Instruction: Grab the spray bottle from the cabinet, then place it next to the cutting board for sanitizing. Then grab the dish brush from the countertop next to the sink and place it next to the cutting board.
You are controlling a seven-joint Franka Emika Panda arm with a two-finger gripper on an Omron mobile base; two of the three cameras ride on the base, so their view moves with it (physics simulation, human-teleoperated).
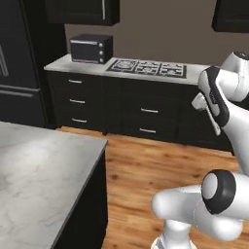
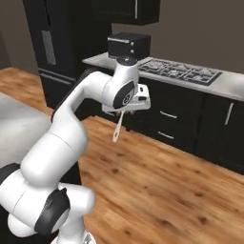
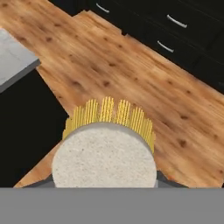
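Note:
My gripper [image 2: 126, 111] hangs high over the wooden floor, shut on the dish brush [image 2: 117, 127], whose slim whitish handle dangles down from the jaws. From the left base view the gripper [image 1: 201, 105] sits at the right edge, with the dish brush [image 1: 213, 119] slanting down from it. In the hand view the dish brush [image 3: 105, 151] shows end-on: a round speckled whitish head fringed with yellow bristles, hiding the fingertips. The light-grey countertop [image 1: 61, 64] runs along the back wall. Spray bottle, cutting board and sink are out of view.
A black toaster oven [image 1: 91, 48] and a gas hob [image 1: 147, 67] sit on the countertop above dark drawer fronts [image 1: 146, 119]. The white-marbled island slab [image 1: 39, 168] fills the lower left. A dark fridge [image 2: 52, 47] stands at the back left. Wooden floor [image 2: 157, 186] lies between.

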